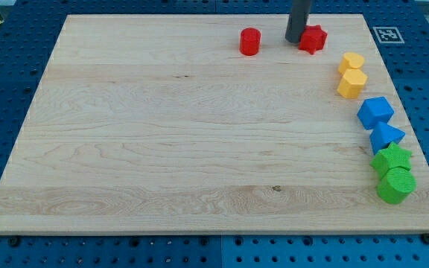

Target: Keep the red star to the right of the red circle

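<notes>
The red circle [250, 42] is a short cylinder near the board's top edge, right of centre. The red star [313, 39] lies to its right, also near the top edge. My tip [296, 39] comes down from the view's top and stands right against the star's left side, between the two red blocks and much closer to the star. A clear gap separates the tip from the circle.
The wooden board [162, 126] rests on a blue pegboard table. Along its right side run two yellow blocks [352, 62] [352, 83], a blue cube [376, 112], a blue triangle [385, 137], a green star [392, 158] and a green cylinder [396, 185].
</notes>
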